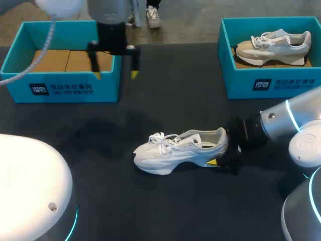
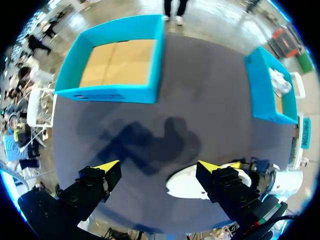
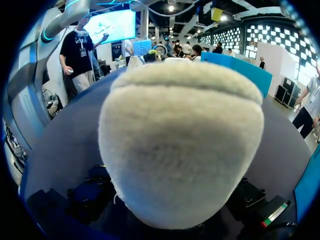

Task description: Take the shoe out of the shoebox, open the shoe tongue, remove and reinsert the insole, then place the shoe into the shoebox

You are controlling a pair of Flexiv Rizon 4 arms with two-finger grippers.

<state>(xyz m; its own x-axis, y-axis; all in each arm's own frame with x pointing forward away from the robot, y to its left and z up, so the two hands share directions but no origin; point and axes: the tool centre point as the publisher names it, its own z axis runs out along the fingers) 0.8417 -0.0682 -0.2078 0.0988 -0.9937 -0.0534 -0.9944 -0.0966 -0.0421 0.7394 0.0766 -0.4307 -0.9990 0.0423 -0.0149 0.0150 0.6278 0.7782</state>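
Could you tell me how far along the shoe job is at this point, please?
Done: the white shoe is out, standing on the table, and the left shoebox holds only its cardboard floor. In hand: the right gripper is at the shoe's heel, while the left gripper hangs open by that box. Left: the laces look tied, so the tongue, the insole and the return to the box remain.

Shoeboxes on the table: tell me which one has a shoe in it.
The far-right shoebox holds a beige-and-white sneaker sitting on its sole; the far-left shoebox shows only its bare cardboard floor.
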